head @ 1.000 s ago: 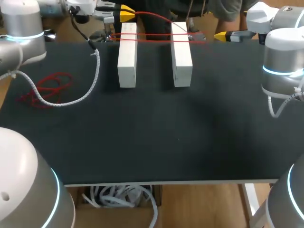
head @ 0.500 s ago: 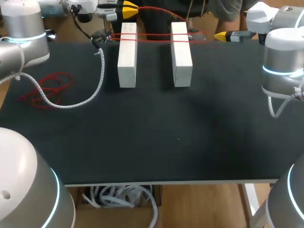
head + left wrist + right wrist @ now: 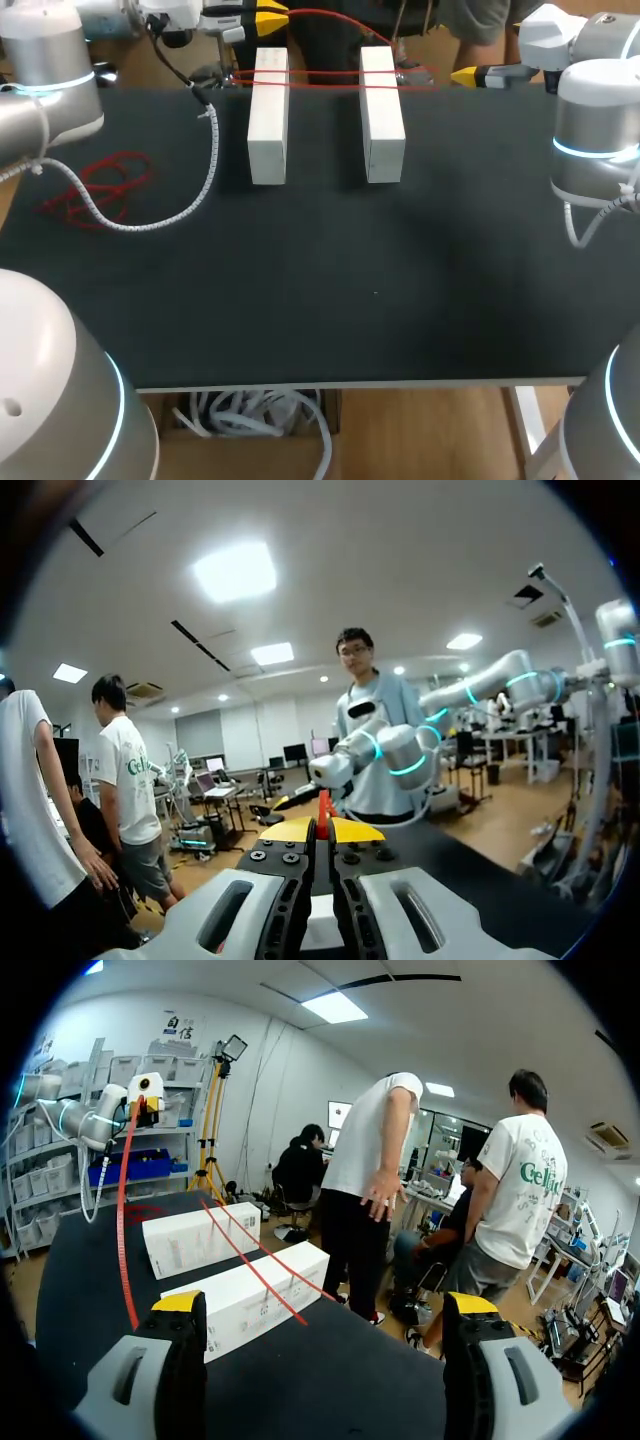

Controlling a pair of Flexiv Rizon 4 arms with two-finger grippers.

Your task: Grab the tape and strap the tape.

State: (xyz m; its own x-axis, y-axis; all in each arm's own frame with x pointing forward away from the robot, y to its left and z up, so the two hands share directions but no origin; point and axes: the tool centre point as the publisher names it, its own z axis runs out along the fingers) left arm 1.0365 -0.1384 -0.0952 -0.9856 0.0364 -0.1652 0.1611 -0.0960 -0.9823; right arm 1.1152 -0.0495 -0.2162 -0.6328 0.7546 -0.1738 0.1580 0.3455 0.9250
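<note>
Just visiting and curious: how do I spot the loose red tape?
On the black table, look near its left edge. A slack red tangle lies flat there, crossed by a white coiled cable. Unlike the stretched tape taut over the two white boxes, it is loosely heaped.

I work in a robotics lab: my silver left arm (image 3: 45,70) and right arm (image 3: 595,130), ringed in blue light, flank a black tabletop (image 3: 350,290) from the frame's upper corners.

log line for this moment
left claw: shut on red tape | right claw: open | tape: lies across both white boxes, far end
</note>
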